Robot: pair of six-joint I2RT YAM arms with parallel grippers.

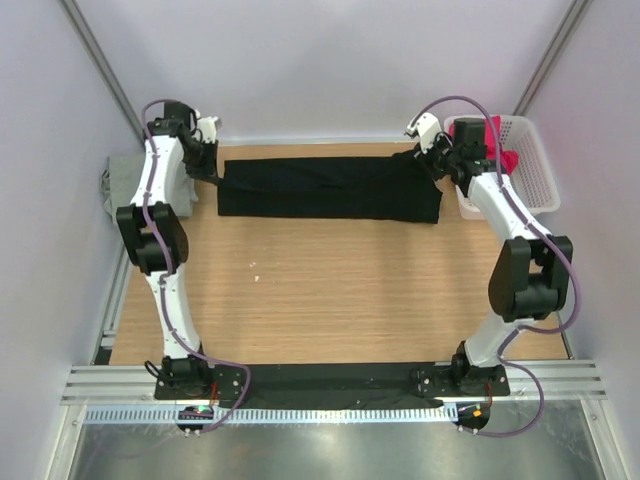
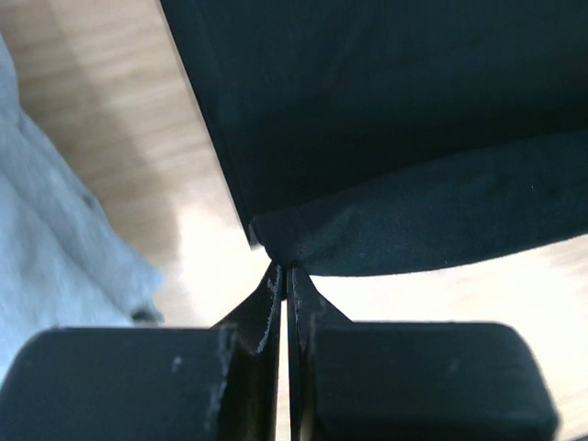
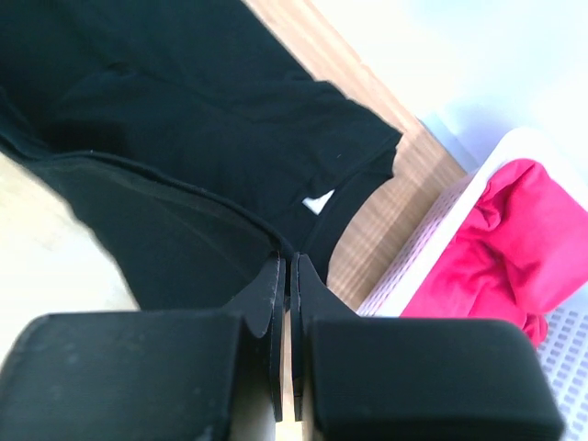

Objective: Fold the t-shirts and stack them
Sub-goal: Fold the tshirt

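The black t-shirt (image 1: 328, 187) lies folded into a long band across the far part of the table. My left gripper (image 1: 213, 176) is shut on its left corner, and the wrist view shows the fingertips pinching the black cloth (image 2: 395, 138) with my left gripper (image 2: 286, 268) well above the wood. My right gripper (image 1: 432, 160) is shut on the shirt's right end; the right wrist view shows my right gripper (image 3: 287, 259) closed on the black hem (image 3: 184, 138) near a small white tag. The grey t-shirt (image 1: 118, 180) lies at far left. The magenta-red t-shirt (image 1: 492, 142) is in the basket.
The white mesh basket (image 1: 535, 175) stands at the far right, close to my right arm. The grey shirt also shows in the left wrist view (image 2: 55, 239). Walls enclose the table on three sides. A black strip runs along the near edge (image 1: 330, 385).
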